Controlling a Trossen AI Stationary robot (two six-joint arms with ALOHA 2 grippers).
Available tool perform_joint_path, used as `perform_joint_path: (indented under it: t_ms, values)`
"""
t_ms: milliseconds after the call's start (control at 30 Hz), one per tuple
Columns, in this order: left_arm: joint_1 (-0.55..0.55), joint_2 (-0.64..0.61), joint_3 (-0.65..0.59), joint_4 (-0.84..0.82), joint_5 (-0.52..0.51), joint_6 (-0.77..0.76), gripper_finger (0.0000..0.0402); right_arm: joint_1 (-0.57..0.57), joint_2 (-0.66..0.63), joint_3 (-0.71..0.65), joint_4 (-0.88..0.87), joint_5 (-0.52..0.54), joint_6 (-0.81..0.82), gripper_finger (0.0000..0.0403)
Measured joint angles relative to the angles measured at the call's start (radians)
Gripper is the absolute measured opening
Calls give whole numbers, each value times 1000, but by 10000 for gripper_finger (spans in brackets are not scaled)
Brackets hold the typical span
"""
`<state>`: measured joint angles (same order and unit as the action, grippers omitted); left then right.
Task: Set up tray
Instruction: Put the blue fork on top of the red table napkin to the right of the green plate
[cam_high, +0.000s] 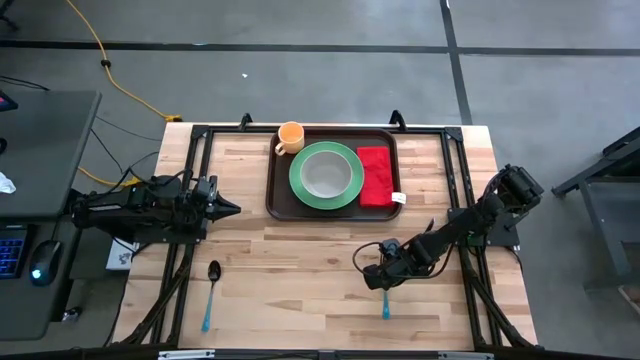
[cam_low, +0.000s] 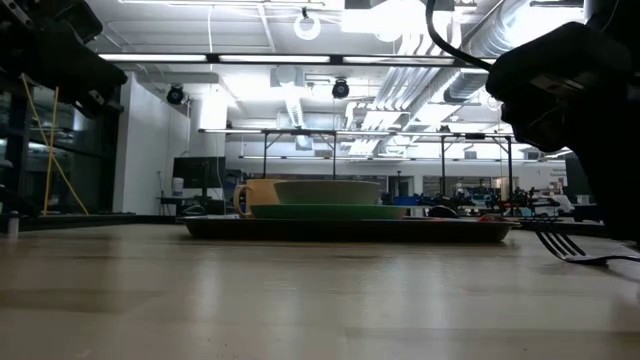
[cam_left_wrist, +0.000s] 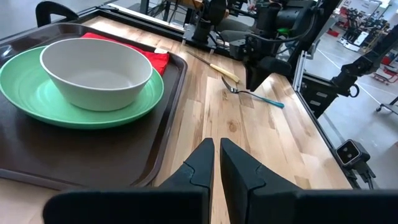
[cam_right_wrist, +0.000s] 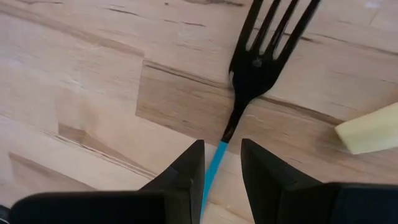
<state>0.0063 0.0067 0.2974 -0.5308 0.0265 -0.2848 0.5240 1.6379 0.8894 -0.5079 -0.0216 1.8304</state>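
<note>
This is a robotics lab or industrial workshop, not a home. The wooden table (cam_high: 330, 250) sits in a black metal frame (cam_high: 200, 135) on a grey concrete floor (cam_high: 320, 70) marked with dark lines, with a yellow cable (cam_high: 110, 65) trailing across it at far left. On the left stands a desk with a keyboard (cam_high: 12, 250) and mouse (cam_high: 40, 265), and beyond the table's far edge an open hall shows exposed ceiling ducts (cam_low: 490, 50), strip lights (cam_low: 160, 58) and more equipment racks (cam_low: 380, 150).
</note>
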Motion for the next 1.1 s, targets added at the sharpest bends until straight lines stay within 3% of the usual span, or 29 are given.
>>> perform_joint_path:
  t_ms: [1100]
  values:
    - [0,0,0,1,0,15,56,-22,83,2,16,-59,30,82]
